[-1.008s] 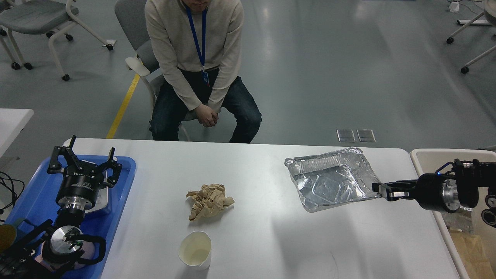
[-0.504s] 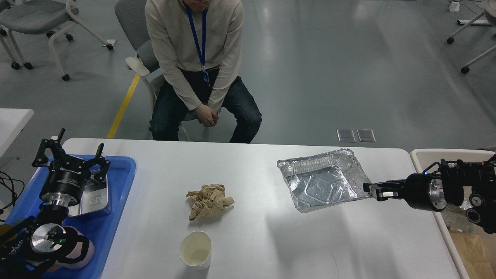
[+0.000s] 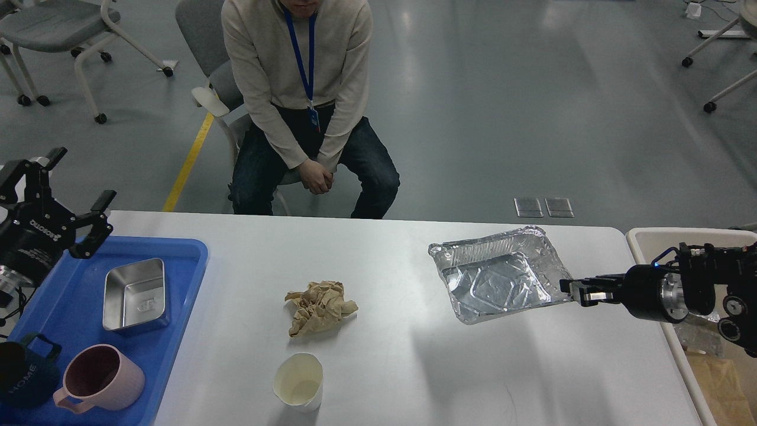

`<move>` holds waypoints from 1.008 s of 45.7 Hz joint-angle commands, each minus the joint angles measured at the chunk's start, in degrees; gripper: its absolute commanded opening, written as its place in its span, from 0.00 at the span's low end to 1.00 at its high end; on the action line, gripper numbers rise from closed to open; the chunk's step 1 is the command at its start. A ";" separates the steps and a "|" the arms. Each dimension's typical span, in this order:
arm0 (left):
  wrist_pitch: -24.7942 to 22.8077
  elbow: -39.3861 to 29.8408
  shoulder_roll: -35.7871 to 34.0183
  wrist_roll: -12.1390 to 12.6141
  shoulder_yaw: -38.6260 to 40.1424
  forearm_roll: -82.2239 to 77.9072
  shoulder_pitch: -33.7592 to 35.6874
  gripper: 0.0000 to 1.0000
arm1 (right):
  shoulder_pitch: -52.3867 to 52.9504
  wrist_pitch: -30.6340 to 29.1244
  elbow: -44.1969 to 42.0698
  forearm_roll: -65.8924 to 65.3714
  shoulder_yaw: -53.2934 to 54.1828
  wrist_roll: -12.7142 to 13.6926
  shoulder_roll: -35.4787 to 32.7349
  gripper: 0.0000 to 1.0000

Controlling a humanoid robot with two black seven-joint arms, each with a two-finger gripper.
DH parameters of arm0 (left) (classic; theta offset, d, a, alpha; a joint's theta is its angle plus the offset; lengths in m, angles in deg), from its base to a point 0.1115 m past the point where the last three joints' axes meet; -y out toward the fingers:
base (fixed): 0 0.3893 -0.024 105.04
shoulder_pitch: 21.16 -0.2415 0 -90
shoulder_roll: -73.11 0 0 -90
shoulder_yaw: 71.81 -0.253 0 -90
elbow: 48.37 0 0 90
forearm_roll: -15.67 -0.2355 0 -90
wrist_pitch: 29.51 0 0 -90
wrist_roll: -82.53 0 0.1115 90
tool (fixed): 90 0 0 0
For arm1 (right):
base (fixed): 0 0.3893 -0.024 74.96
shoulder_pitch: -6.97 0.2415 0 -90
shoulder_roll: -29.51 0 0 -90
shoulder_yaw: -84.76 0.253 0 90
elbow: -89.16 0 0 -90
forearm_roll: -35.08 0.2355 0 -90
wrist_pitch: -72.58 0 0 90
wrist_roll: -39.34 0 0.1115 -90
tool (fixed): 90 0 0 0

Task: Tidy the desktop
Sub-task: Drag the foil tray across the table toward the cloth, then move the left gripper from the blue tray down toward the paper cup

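Foil tray (image 3: 502, 275) is hanging over the tabletop (image 3: 390, 355), pinched in my right claw (image 3: 572, 290). My left claw (image 3: 56, 198), wide open and empty, is pulling away from the blue tray (image 3: 183, 260).

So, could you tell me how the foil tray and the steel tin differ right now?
The foil tray is crinkled, larger and tilted, pinched at its edge by the right gripper; the steel tin is smooth, smaller and sits flat in the blue tray. Both are empty, silvery and rectangular.

Blue tray (image 3: 183, 260), silver foil pan (image 3: 502, 278), pink mug (image 3: 100, 378).
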 commanded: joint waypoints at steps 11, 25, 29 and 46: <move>-27.08 -2.31 -12.64 -0.66 1.70 -20.13 8.02 0.96 | 0.00 0.00 0.07 0.00 0.00 -0.01 -0.61 0.00; -16.54 -2.58 -11.68 1.71 1.44 -18.98 7.58 0.96 | -0.18 0.17 0.16 0.09 0.00 -0.01 -2.54 0.00; -9.00 -3.10 -11.94 6.88 0.65 -19.59 6.70 0.96 | -0.27 0.26 0.16 0.09 0.00 -0.01 -2.28 0.00; 9.75 -21.64 -22.74 38.44 -5.06 -19.59 5.03 0.96 | -0.36 0.44 0.16 0.09 0.00 -0.01 -2.10 0.00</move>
